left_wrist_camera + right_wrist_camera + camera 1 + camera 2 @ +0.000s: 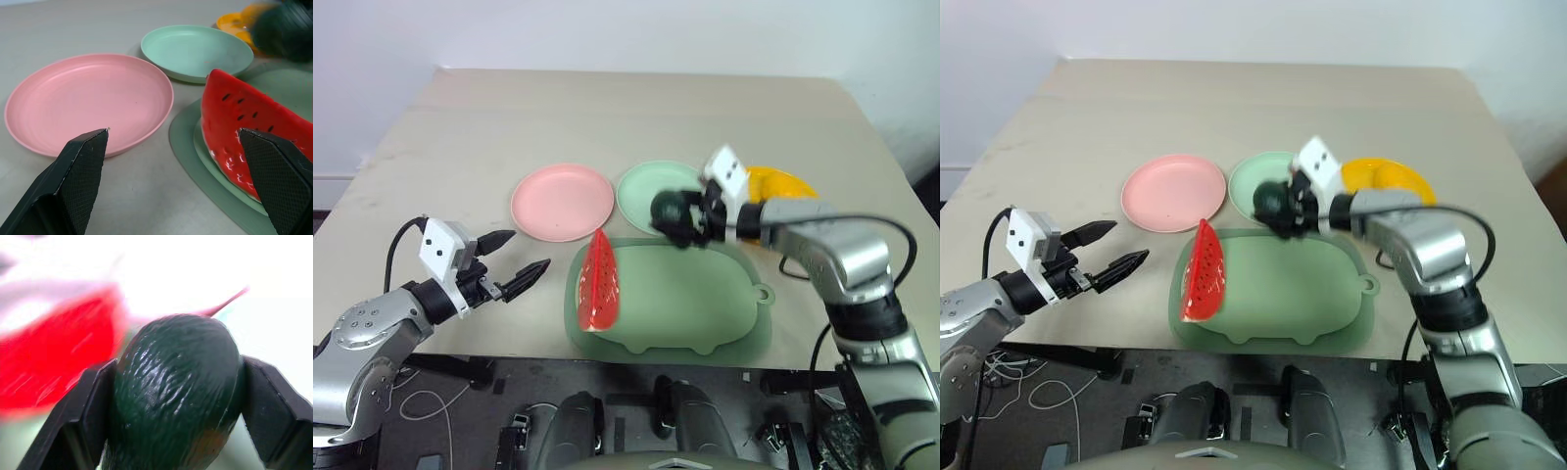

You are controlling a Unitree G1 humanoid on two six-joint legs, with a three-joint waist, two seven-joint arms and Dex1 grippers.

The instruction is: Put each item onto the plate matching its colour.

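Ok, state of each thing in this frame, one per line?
Dark green toy avocado: clamped in right gripper, lifted over the tray's far edge.
Red watermelon wedge: on translucent green tray.
Pink round plate: empty.
Mint green plate: empty.
Yellow-orange plate: partly hidden by the arm.
Left gripper: open, empty.

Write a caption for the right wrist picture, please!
The right claw squeezes a dark green avocado.
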